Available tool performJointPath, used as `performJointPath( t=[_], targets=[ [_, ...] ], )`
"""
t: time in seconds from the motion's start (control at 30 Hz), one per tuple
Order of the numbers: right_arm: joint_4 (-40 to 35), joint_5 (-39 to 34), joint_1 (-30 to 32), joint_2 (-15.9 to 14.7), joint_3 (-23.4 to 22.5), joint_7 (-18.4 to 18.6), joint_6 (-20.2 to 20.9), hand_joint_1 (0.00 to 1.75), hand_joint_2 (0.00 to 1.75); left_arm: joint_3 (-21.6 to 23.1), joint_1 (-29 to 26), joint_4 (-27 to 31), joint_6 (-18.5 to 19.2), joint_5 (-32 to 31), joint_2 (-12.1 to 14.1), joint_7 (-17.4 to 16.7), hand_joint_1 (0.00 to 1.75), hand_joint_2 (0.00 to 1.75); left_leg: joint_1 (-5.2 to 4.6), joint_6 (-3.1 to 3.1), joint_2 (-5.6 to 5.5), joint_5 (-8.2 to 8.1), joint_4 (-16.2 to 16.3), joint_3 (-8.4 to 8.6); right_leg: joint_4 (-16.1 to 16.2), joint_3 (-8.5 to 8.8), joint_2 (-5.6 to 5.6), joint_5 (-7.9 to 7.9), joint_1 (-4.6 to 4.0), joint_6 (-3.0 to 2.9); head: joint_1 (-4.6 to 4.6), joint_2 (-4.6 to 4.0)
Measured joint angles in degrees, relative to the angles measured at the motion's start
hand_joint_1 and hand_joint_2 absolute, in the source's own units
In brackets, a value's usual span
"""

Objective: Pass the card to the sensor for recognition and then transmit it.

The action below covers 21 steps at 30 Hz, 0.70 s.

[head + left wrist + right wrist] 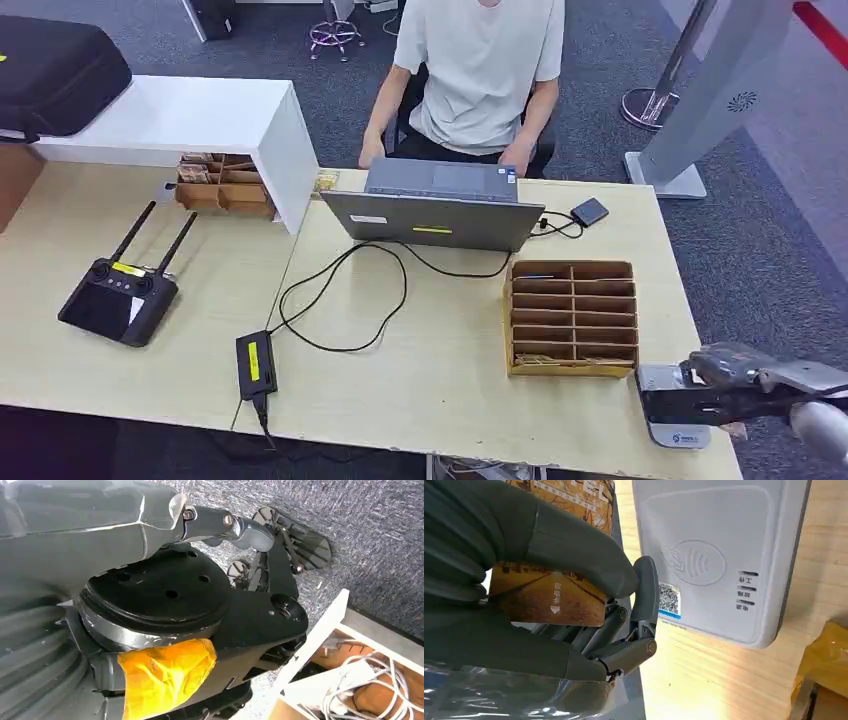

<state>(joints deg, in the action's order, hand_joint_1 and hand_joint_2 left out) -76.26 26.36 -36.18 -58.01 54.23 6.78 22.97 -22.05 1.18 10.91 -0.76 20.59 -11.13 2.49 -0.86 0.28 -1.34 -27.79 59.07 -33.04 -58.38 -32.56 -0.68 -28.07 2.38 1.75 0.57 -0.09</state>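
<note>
The right hand [549, 595] holds the card [549, 597] tight in its fingers [574, 560], beside the sensor [709, 555]. Lay it flat over the wave mark. The left hand's fingers lie open.

The sensor [672, 418] sits on the table [440, 380], right of the divided box [571, 318].
</note>
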Motion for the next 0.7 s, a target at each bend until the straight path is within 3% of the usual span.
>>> performJointPath(
  t=[0.7],
  targets=[
    [1.75, 0.37, 2.32, 1.81, -1.75, -0.42, -0.28, 1.75, 1.75, -0.57, 0.03, 0.00, -0.18, 0.09, -0.02, -0.17, 0.00, 1.75, 0.00, 0.00, 0.04, 0.00, 0.00, 0.05, 0.00, 0.02, 0.03, 0.01, 0.00, 0.00, 0.02, 0.00]
  ],
)
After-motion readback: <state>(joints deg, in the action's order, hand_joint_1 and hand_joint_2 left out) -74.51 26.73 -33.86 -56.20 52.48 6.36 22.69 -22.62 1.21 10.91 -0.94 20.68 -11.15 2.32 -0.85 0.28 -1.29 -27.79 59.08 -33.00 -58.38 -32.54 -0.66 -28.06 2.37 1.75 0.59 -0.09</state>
